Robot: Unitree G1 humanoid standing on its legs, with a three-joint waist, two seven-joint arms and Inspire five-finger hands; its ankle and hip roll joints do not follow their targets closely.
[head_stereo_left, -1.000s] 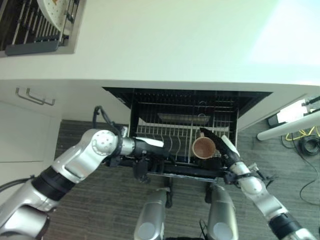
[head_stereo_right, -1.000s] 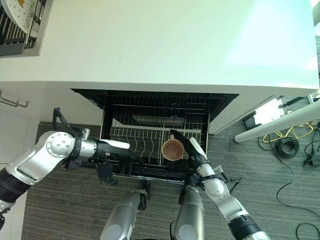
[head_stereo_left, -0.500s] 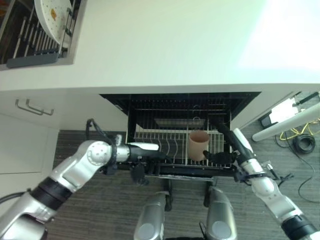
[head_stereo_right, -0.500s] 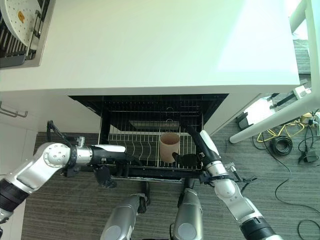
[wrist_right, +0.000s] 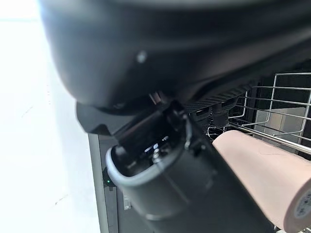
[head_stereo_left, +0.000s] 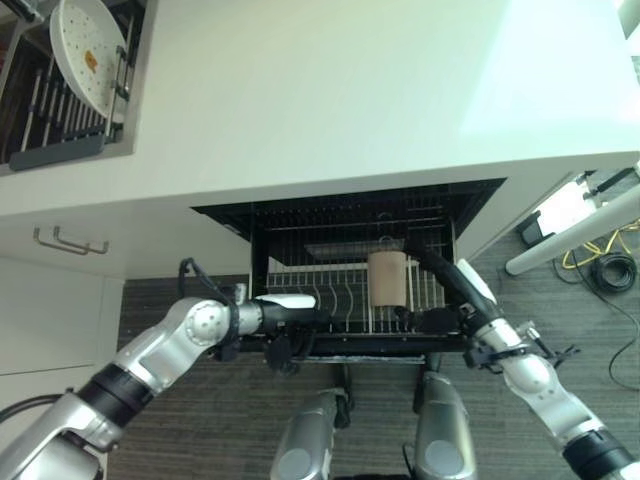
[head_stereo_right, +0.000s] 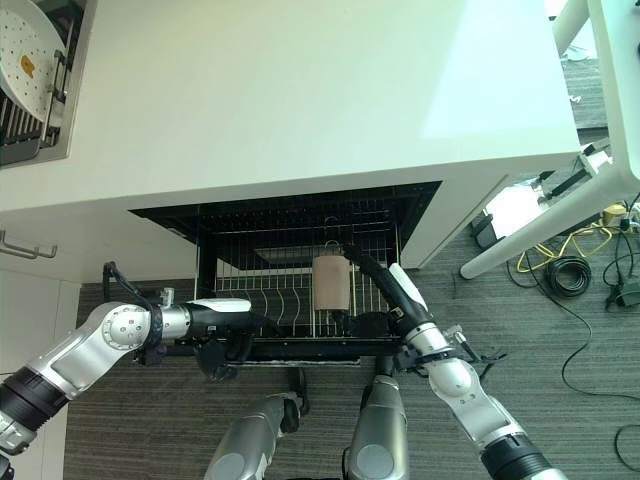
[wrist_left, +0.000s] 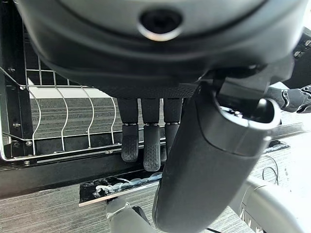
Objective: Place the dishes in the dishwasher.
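Step in hand, as I judge it: seating the cup (head_stereo_left: 387, 280) in the rack (head_stereo_left: 330, 300) — it lies on its side, right robot hand (head_stereo_left: 440, 320) open beside it. Left robot hand (wrist_left: 146, 145), fingers straight, rests on the rack's front rail. Next: draw the right hand away from the cup. Cup smooth, pink, cylindrical; rack thin wire

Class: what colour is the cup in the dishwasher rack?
The cup is pale pink, clearest in the right wrist view.

Head overhead — wrists close-up.
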